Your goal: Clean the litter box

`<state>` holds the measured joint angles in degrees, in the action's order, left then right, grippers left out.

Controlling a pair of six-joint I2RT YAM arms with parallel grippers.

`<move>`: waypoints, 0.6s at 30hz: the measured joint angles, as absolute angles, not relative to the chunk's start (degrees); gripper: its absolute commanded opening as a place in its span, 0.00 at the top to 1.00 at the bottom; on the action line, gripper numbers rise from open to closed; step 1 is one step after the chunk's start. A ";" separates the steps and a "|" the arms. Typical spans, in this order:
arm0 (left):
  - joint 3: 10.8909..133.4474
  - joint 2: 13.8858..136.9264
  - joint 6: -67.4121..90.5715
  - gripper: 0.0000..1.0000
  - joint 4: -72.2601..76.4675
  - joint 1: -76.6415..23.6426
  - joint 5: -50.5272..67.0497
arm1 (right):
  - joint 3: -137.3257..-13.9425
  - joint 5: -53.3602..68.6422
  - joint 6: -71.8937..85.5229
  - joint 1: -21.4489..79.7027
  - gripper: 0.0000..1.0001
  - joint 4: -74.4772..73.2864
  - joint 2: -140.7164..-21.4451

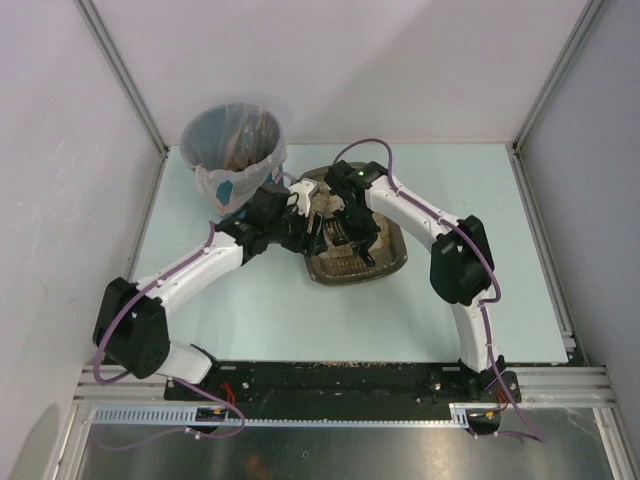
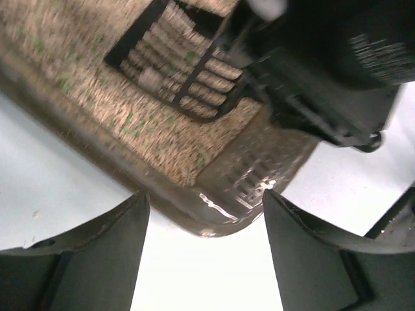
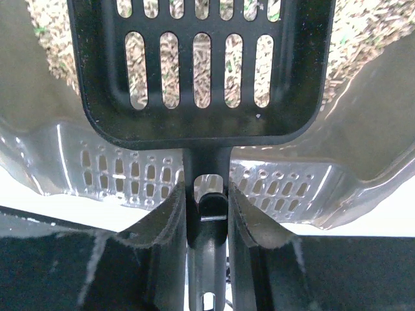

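**Scoop over the granules, left side loose at the tray corner**

The shallow grey-brown plastic litter box (image 1: 390, 262) lies mid-worktop, just to the right of the round teal bin with the clear liner (image 1: 222, 185), on the pale blue-green worktop (image 1: 300, 320). Both arms reach in over it.

The right fingers (image 3: 155, 236) are pressed together on the handle of a black slotted plastic scoop (image 3: 194, 126). The scoop's blade is held out over the beige granules, which show through its slots. From the right wrist view the tray's perforated near wall sits directly below the grip, so the scoop is already inside the rim line.

The left fingers (image 2: 97, 259) are spread and hold nothing. One rounded corner of the tray shows in the gap between their tips. As far as that view tells, its rim touches neither pad.

The step in hand looks like sifting. To do it well:

- Keep the blade shallow and nearly level, draw it slowly through the granules, and let the loose grains fall back through the slots before lifting.
- Keep the pinch on the handle firm and square, since a twist there would tip the load.
- Expect the tray to slide, because nothing holds it down; short strokes towards the far wall are safer than long drags.
- Close the left fingers on that corner rim if the tray needs steadying.
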<state>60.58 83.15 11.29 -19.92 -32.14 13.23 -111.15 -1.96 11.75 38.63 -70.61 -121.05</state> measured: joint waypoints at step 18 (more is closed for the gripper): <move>58.87 86.08 1.28 0.21 -7.73 -33.80 27.64 | -107.22 4.49 10.31 39.29 1.00 -70.87 -113.80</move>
